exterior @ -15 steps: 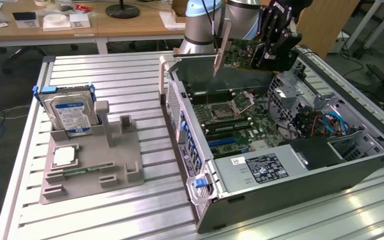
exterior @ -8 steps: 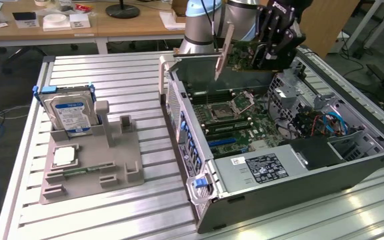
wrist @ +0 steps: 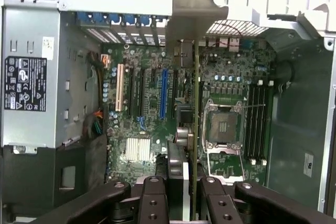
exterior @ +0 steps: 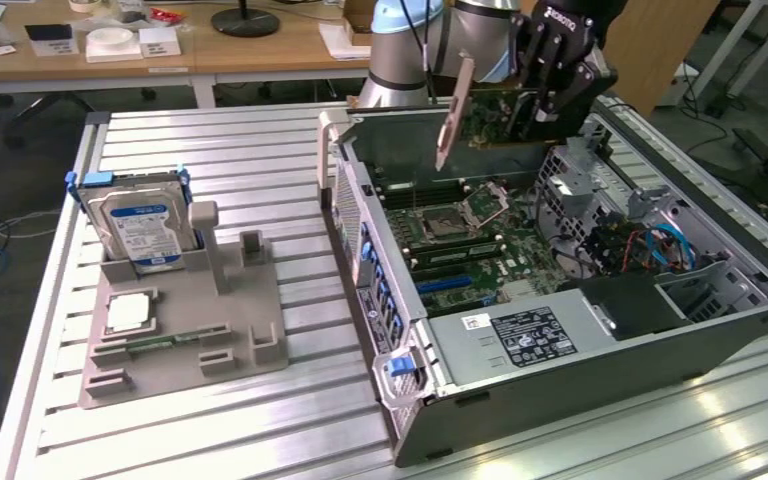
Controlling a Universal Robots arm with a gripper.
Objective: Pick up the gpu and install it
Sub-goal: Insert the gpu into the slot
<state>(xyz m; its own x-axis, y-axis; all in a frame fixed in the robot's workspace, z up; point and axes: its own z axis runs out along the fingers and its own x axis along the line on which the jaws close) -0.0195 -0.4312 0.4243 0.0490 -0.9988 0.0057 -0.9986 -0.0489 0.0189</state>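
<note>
1. Exterior view's left: grey fixture tray (exterior: 244, 300) on the slatted bench (exterior: 224, 150). It carries a hard drive (exterior: 144, 225) upright in a blue caddy, a CPU (exterior: 131, 312) lying flat, and a memory stick (exterior: 157, 345) in its slot.
2. Centre: open PC case (exterior: 598, 400) lying on its side, motherboard (exterior: 518, 250) facing up, power supply (exterior: 524, 335) at the near end.
3. gpu (exterior: 491, 115): in the air over the far end of the case, above the motherboard, and not seated. It stands on edge, with its pale bracket (exterior: 454, 110) at the exterior view's left end, next to the case's rear wall.
4. End effector (exterior: 534, 122): on the exterior view's right of the bracket. It is closed down to a narrow gap, fingers (wrist: 152, 195) clamped on both faces of the card, gripping it around the middle.
5. Key relation, from the wrist view: the camera looks straight down the card's edge.
   - Its long axis runs parallel to the expansion slots.
   - The blue PCIe slot (wrist: 164, 94) lies below and just to one side of the card's line. The white slot (wrist: 119, 87) is further out on that same side.
   - The CPU socket (wrist: 220, 127) sits on the other side.
   - My read: rotation looks matched to the slot, a small sideways offset remains, and the card is well above the board.
</note>
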